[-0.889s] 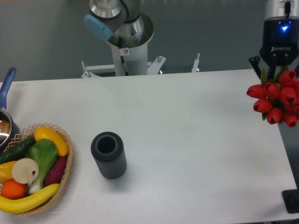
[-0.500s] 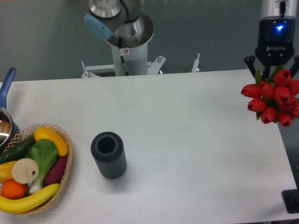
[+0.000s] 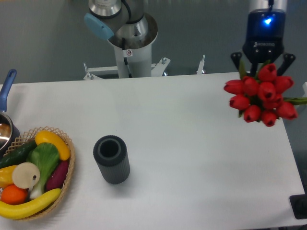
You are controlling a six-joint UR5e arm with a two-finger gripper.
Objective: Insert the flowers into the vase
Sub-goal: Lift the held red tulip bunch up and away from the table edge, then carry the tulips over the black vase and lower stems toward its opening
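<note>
the gripper [image 3: 262, 67] grasps the flowers [image 3: 259, 98], held above the table; the vase [image 3: 112, 159] stands well apart, lower left.

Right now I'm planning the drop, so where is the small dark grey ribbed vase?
The small dark grey ribbed vase stands upright on the white table, left of centre, just right of the wicker basket of plastic produce.

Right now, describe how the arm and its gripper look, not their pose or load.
The gripper has a black boxy body with small white lettering and a glowing blue light near its top, below a silver-grey cylindrical wrist. Dark fingers splay out at its lower end. The arm's base is a silver-grey metal column with a light blue round cap on one joint, black cables and a small white label.
</note>
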